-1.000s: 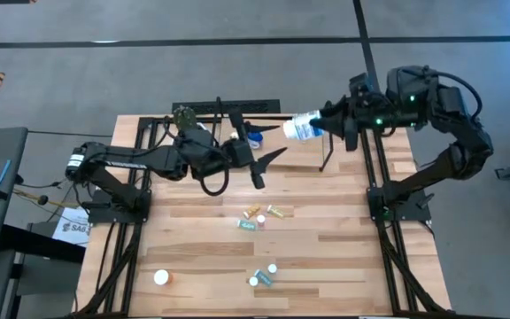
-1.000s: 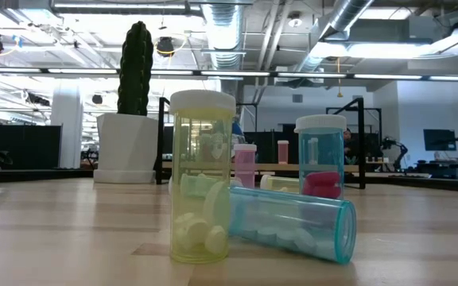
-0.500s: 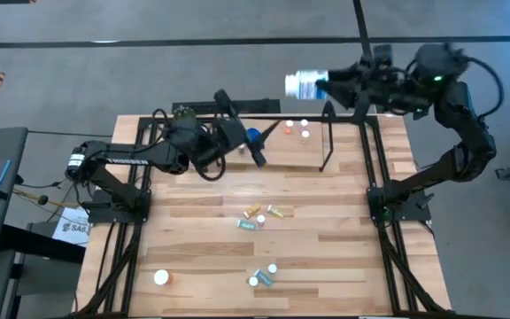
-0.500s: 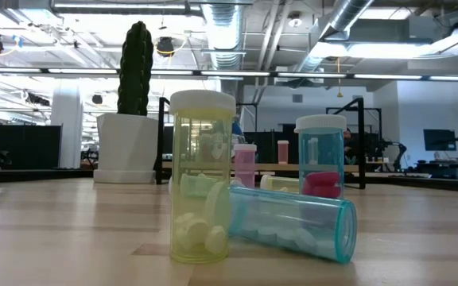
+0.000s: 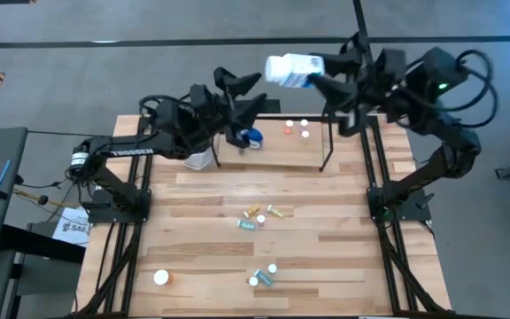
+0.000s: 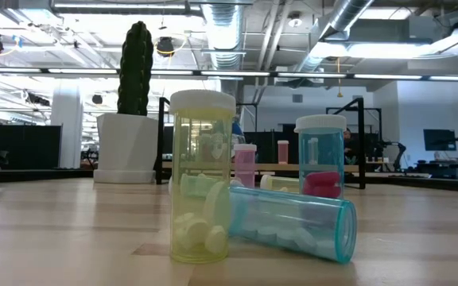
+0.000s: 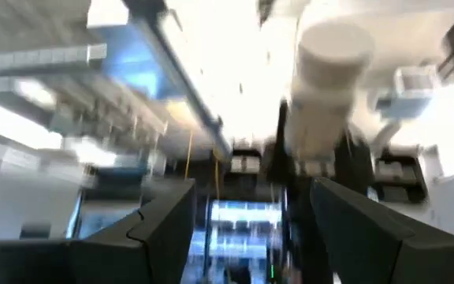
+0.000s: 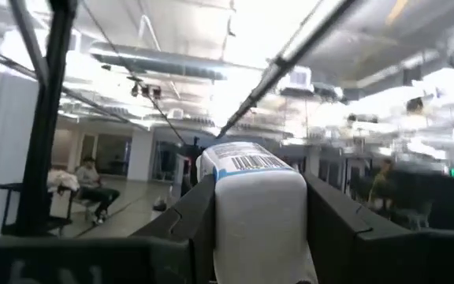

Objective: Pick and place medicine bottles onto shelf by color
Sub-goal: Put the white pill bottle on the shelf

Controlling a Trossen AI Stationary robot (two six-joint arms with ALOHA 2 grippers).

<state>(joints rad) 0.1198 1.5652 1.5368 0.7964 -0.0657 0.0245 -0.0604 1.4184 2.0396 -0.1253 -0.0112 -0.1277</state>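
Right gripper (image 5: 312, 75) pinching white bottle (image 5: 289, 69) above shelf (image 5: 277, 149), left gripper (image 5: 242, 93) spread, empty, beside it

The high view looks straight down on the whole tabletop (image 5: 326, 221) and both arms. The low view sits at tabletop height, close behind a yellow bottle (image 6: 203, 176), facing the room. Each wrist view tilts up toward the ceiling; both show the white bottle (image 8: 260, 207).
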